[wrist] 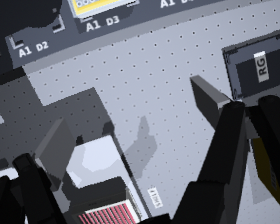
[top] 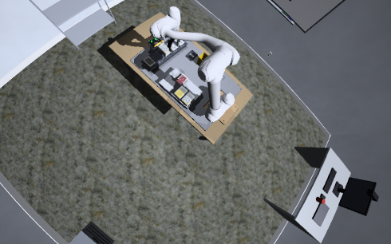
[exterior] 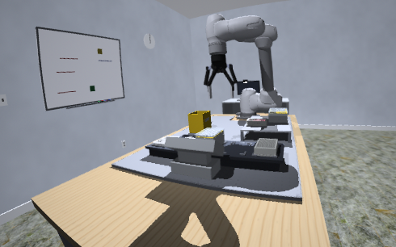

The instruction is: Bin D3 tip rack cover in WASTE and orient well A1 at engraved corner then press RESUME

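My gripper [exterior: 221, 92] [wrist: 130, 112] is open and empty, high above the area in front of the deck. The tip rack [wrist: 107, 6] [exterior: 210, 132], with a yellow rim, is at D3; only its A1-side edge shows at the top of the wrist view, and these frames do not show clearly whether a cover lies on it or whether it sits flat. The yellow waste bin [exterior: 197, 122] [wrist: 269, 175] stands upright, partly behind a finger in the wrist view. The regrip nest RG [wrist: 245, 75] [top: 193, 53] holds nothing. I cannot make out the RESUME key.
A grey reservoir [exterior: 266, 148] [top: 150, 61] sits at D1. D2 [wrist: 38, 35] shows bare brackets. The raised white shelf [exterior: 277, 128] [top: 194, 90] carries a rack with red contents [wrist: 108, 215] [top: 182, 79] and yellow-topped labware [exterior: 278, 110] [top: 180, 92]. Plates at D4 and D5 are mostly hidden.
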Controlling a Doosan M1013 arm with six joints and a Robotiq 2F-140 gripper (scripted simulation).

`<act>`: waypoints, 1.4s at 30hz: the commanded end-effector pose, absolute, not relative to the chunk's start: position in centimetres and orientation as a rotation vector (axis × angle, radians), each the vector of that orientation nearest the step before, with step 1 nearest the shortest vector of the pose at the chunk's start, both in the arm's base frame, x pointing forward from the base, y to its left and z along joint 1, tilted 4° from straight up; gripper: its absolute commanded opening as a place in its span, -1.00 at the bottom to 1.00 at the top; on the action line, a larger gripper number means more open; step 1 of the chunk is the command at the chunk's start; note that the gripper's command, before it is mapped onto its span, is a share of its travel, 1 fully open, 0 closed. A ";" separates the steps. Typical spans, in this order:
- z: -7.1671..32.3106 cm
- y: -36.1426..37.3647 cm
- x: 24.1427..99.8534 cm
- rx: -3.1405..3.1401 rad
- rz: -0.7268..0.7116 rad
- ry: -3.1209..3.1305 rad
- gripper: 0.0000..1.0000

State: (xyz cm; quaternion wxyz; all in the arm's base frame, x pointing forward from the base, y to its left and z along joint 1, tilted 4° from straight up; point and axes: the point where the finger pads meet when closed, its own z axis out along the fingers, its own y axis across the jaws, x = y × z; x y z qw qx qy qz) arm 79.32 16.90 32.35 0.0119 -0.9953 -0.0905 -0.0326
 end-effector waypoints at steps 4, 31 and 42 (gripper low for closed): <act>31.9 16.6 79.4 -3.101 -0.095 -0.266 0.54; 31.9 16.6 79.4 -3.101 -0.095 -0.266 0.54; 32.1 17.1 81.8 -3.101 -0.095 -0.266 0.54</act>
